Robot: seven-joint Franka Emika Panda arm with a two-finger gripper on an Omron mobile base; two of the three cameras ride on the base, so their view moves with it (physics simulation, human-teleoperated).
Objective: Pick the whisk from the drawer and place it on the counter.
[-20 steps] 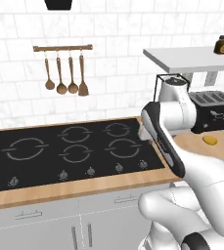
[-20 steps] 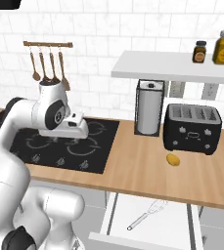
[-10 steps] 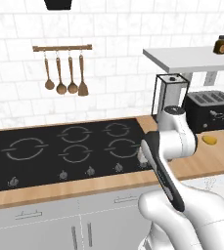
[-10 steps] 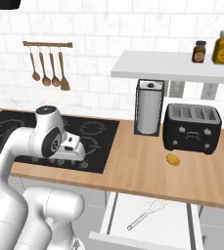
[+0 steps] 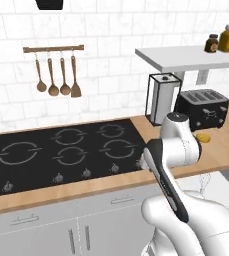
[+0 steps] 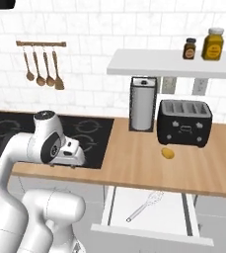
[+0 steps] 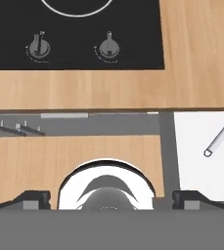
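The whisk (image 6: 145, 206) lies flat on the white floor of the open drawer (image 6: 193, 233), handle toward the near left and wire head toward the far right, so it is free to be taken from above. In the hand view we see its handle (image 7: 220, 140) at the right edge, well apart from the jaws. The jaws show as two dark tips (image 7: 103, 200) at the bottom of that view, set wide apart with nothing between them, so we read them as open and empty. The hand (image 6: 67, 154) hangs over the near edge of the bench (image 6: 134, 163), beside the black glass cooktop (image 5: 61, 150), and looks straight down; we judge it is held there to find the drawer before it moves right. The drawer stands pulled out below the bench, to the right of the arm, which leaves the whisk uncovered. Farther out on the bench stand the toaster (image 6: 184, 122) and the paper towel holder (image 6: 143, 103), with a small yellow lump (image 6: 168, 153) just before the toaster. The bare wood left of that lump looks to us a fair place to set the whisk down.
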